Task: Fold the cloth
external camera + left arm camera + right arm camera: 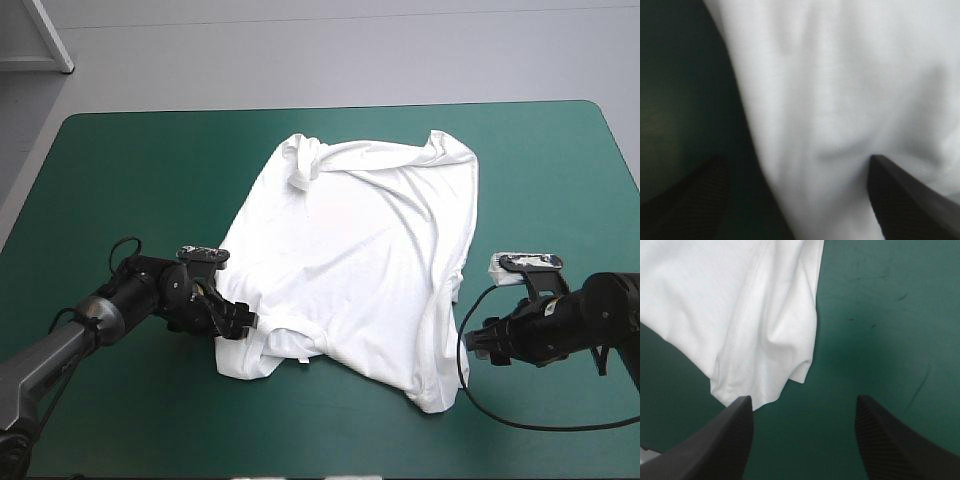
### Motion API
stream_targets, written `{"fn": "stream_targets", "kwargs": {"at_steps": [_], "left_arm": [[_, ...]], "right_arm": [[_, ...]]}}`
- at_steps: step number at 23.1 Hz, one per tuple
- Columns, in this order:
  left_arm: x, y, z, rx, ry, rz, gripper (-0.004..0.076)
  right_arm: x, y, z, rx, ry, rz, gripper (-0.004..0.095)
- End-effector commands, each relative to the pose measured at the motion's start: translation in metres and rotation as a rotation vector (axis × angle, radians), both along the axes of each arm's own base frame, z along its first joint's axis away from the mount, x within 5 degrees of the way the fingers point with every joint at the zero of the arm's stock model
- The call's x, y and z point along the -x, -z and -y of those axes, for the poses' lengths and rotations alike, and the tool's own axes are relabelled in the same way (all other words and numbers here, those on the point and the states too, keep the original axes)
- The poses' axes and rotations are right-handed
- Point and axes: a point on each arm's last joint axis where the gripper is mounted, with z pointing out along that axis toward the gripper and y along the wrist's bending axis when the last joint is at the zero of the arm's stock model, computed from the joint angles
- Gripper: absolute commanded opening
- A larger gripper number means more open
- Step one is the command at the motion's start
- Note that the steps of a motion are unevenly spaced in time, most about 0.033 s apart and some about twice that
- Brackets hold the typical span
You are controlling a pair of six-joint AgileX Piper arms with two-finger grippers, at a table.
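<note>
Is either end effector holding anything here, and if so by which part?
Nothing is held: the left end effector is open astride an edge of the T-shirt; the right end effector is open, just short of it.

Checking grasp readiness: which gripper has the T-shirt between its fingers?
The left gripper: its open fingers straddle the edge of the T-shirt. The right gripper, also open, sits beside the shirt with mainly bare teal-green cover between its fingers.

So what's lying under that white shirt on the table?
Only the teal-green table cover shows around the spread white short-sleeved T-shirt. Anything beneath the cloth is covered, so that cannot be seen.
</note>
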Motion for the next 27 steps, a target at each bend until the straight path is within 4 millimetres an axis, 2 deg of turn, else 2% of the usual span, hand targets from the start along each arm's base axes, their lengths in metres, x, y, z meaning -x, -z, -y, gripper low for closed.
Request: {"fn": "stream_targets", "kwargs": {"at_steps": [1,4,7,8,9,10,13,16,19,23,27], "left_arm": [[-0.002,-0.005,0.014,0.050,0.014,0.040,0.0561],[0.000,0.000,0.027,0.055,0.044,0.040,0.0507],[0.005,0.004,0.038,0.058,0.066,0.029,0.0382],[0.008,0.007,0.044,0.056,0.076,0.014,0.0273],[0.009,0.010,0.046,0.054,0.080,0.008,0.0218],[0.012,0.015,0.049,0.051,0.091,0.004,0.0113],[0.014,0.017,0.051,0.054,0.099,0.011,-0.0010],[0.014,0.017,0.051,0.057,0.097,0.015,-0.0010],[0.013,0.017,0.051,0.060,0.096,0.029,-0.0010],[0.012,0.016,0.051,0.066,0.094,0.041,-0.0010],[0.012,0.016,0.051,0.066,0.094,0.042,-0.0010]], "right_arm": [[-0.003,-0.010,-0.002,-0.028,0.000,0.086,0.0562],[-0.006,-0.010,-0.003,-0.038,0.005,0.103,0.0562],[-0.013,-0.004,-0.005,-0.051,-0.006,0.075,0.0562],[-0.018,0.001,-0.008,-0.062,-0.022,0.051,0.0562],[-0.021,0.003,-0.009,-0.064,-0.020,0.041,0.0562],[-0.028,0.008,-0.009,-0.060,-0.019,0.025,0.0562],[-0.038,0.017,-0.012,-0.065,-0.011,-0.006,0.0562],[-0.047,0.028,-0.018,-0.097,-0.022,-0.063,0.0562],[-0.047,0.043,-0.046,-0.081,-0.097,-0.112,0.0562],[-0.021,0.072,-0.083,-0.026,-0.157,-0.129,0.0562],[-0.002,0.101,-0.104,0.007,-0.184,-0.127,0.0543]]}}
